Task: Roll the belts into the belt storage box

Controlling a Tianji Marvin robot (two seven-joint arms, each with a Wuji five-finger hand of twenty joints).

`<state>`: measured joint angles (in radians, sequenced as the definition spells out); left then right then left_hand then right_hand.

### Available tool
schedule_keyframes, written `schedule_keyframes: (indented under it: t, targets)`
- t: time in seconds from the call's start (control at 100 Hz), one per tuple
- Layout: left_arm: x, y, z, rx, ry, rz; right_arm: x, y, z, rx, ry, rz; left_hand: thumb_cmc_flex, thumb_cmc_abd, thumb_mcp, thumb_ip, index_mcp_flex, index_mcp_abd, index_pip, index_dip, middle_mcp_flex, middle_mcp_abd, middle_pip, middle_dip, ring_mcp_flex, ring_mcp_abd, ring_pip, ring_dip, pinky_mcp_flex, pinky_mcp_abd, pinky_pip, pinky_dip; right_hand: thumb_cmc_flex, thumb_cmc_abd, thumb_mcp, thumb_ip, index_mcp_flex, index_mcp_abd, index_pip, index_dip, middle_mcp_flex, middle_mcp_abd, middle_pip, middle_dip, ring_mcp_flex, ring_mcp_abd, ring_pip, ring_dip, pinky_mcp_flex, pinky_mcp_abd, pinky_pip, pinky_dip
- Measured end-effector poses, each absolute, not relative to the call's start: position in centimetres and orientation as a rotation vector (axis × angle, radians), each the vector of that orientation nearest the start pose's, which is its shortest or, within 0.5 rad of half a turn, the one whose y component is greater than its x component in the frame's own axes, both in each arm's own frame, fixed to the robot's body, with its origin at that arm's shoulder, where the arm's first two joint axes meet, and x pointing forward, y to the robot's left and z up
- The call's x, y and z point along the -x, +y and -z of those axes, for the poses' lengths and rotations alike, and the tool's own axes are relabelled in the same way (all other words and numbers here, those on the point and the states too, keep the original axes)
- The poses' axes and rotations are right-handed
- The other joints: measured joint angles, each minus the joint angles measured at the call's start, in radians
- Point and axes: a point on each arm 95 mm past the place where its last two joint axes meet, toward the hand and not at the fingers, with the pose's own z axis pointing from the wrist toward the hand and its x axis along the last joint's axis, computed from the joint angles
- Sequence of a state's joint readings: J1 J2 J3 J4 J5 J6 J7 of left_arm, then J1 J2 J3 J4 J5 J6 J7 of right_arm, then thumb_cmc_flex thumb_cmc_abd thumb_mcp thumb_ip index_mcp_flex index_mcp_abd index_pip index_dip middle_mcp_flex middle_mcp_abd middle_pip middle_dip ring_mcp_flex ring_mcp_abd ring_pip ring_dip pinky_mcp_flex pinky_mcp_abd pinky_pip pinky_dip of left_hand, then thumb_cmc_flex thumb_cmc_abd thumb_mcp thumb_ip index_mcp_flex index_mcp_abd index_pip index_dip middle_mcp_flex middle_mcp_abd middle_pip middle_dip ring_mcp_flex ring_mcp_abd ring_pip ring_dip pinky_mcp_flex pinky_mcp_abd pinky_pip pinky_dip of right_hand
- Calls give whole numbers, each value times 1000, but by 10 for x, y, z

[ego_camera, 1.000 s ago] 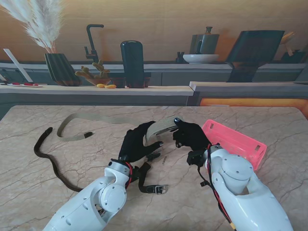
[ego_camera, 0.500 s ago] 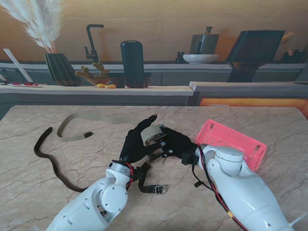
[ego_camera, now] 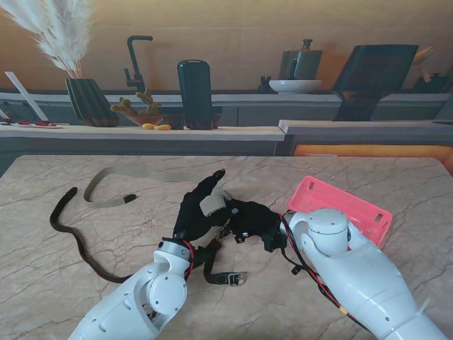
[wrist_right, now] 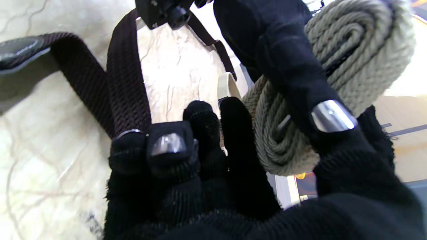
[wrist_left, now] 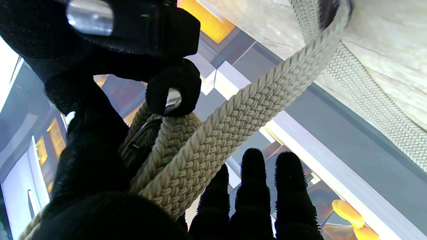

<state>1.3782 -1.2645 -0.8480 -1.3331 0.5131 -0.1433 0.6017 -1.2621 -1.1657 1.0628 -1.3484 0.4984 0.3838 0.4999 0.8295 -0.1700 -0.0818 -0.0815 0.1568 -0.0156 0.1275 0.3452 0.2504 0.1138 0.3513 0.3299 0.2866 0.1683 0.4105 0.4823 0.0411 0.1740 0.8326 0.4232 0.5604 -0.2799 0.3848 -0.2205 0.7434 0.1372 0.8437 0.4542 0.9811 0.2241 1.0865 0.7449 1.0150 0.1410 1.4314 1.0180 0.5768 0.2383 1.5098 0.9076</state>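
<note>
A beige braided belt is partly wound into a roll (ego_camera: 212, 205) held up between my two black-gloved hands. My right hand (ego_camera: 251, 221) presses one finger against the side of the coil (wrist_right: 350, 66), its other fingers off it. My left hand (ego_camera: 195, 210) cradles the roll from the left, its fingers (wrist_left: 253, 200) straight, with the belt's strand (wrist_left: 233, 126) running across its palm under the thumb. The belt's loose tail (ego_camera: 106, 193) trails over the table to the far left. The pink belt storage box (ego_camera: 343, 207) lies to the right of my right hand.
A dark brown belt (ego_camera: 71, 234) snakes along the table's left side. A black belt with a metal buckle (ego_camera: 226, 278) lies close to me under the hands, its webbing (wrist_right: 126, 83) in the right wrist view. A counter with vases and a kettle stands behind the table.
My right hand has swung left and turned at the wrist, closing in on my left hand. The flat beige strand between them has been wound into a tighter roll.
</note>
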Motion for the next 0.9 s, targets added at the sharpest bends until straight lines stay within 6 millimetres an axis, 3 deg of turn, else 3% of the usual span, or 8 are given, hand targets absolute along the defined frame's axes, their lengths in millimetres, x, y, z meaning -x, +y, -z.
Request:
schedule_keyframes:
  t: [0.17,0.34,0.37,0.48,0.55,0.69,0.81,0.9]
  targets:
    - [-399,-119,348,1464,856,2171,-444,65,333,2222,-881,1328,235,17,-97,-85,94,0,481,78,70,-39,38,0,32,-12,31,0,17,1,35,11,15,23,7,43,1,-88,11,-43,-41,25,-74,-68,-48,24,-117,-34,-54,3,-72,-20]
    - [-395,-121,350,1501,788,2217,-446,69,324,2321,-1219,1564,320,22,-65,-80,128,0,608,58,151,-59,59,0,56,-27,34,-1,29,13,48,14,40,15,27,88,53,-90,-122,48,-41,29,-78,-99,-48,30,-139,-49,-55,14,-81,-34]
    - [-396,-122,349,1502,774,2226,-446,70,325,2325,-1241,1574,320,31,-46,-79,128,0,615,57,162,-59,59,0,63,-30,34,-1,30,14,48,14,79,-29,44,125,65,-90,-140,64,-41,30,-78,-106,-48,31,-140,-54,-55,15,-81,-35]
    - [-397,-123,342,1490,744,2247,-441,68,331,2351,-1220,1579,328,31,-33,-78,139,0,652,56,207,-59,59,0,85,-32,33,-14,43,18,49,15,92,-47,35,125,77,-89,-169,81,-41,34,-80,-110,-48,36,-149,-61,-56,22,-82,-45]
    - [-398,-124,338,1484,734,2257,-439,65,333,2384,-1234,1620,339,31,-31,-58,140,0,675,67,245,-53,67,-2,109,-33,32,-25,53,23,50,15,159,-75,54,125,41,-89,-100,20,-43,37,-89,-122,-50,38,-165,-76,-60,25,-86,-58]
    - [-398,-125,333,1485,716,2260,-436,57,331,2356,-1314,1758,341,-6,51,-58,192,1,727,70,393,-31,125,103,200,-27,85,-46,90,41,82,33,218,-188,272,122,-69,-91,-55,-52,-153,55,-184,-173,-160,59,-316,-112,-147,23,-226,-107]
    - [-399,-124,331,1491,719,2232,-426,52,322,2141,-1623,1838,338,-24,56,-57,203,7,734,65,462,4,256,320,304,42,234,40,183,45,237,99,119,-261,318,122,-71,-94,-312,109,-246,46,-285,-202,-237,46,-461,-153,-184,0,-341,-122]
    - [-400,-124,332,1507,752,2213,-418,44,315,2057,-1733,1896,327,-33,-3,-57,203,45,709,32,539,5,403,389,406,58,353,123,270,47,347,148,-4,-287,316,124,-103,-85,-380,139,-283,43,-324,-212,-278,45,-516,-170,-208,0,-377,-122]
